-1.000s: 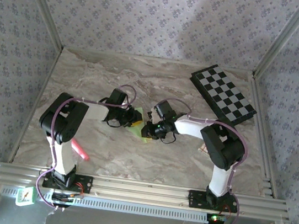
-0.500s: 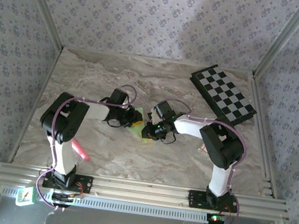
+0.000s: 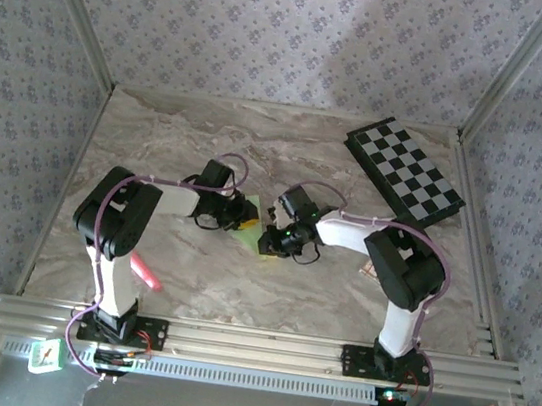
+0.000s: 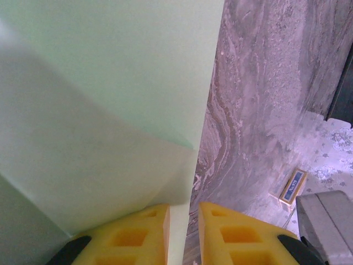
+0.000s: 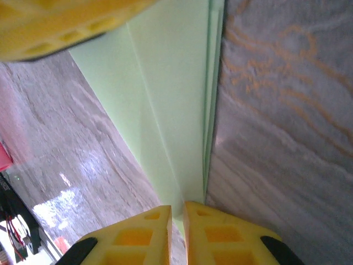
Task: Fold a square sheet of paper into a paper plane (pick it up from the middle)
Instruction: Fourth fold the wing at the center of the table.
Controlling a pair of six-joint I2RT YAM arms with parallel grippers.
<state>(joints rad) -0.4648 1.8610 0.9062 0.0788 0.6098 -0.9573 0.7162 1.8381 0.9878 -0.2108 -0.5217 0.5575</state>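
The left gripper (image 3: 235, 221) and right gripper (image 3: 270, 239) meet mid-table, each at the folded green sheet (image 3: 250, 239), so nothing can pass between them. A chequered board (image 3: 406, 171) occupies the far right corner. A pink marker (image 3: 144, 272) lies beside the left arm. The table (image 3: 179, 140) is open at far left and near centre.

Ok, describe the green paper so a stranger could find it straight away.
On the marble table, look to the middle, where the left gripper and right gripper nearly meet. The pale green paper lies between them, partly folded. It is the only green thing on the table; the pink marker sits by the left arm and the chequered board in the far right corner.
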